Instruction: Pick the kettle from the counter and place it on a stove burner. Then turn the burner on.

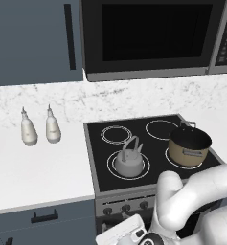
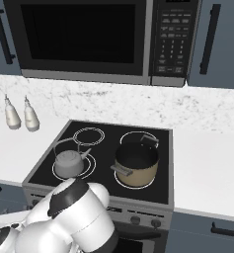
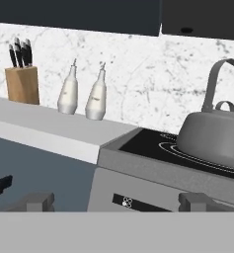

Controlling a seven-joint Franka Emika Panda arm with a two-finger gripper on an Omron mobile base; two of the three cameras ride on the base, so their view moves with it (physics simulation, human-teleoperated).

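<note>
The kettle (image 1: 129, 161) sits upright on the stove burner (image 1: 111, 168), the wide double-ring circle at the front left corner of the black cooktop (image 1: 96, 143). The gripper (image 3: 116, 201) is low in front of the stove's front edge, level with the control panel, its finger tips (image 3: 34, 201) set wide apart and holding nothing; the kettle rises above and to the right of it, well apart. The kettle's arched handle (image 3: 222, 84) stands straight up, and in the right base view its short spout (image 2: 85, 153) points toward the right, at the tan pot (image 2: 136, 164) on the front right burner. To the left, the counter (image 1: 38, 167) lies open, with two white bottles (image 1: 38, 127) near its back edge and a knife block (image 3: 22, 79) beyond them.
</note>
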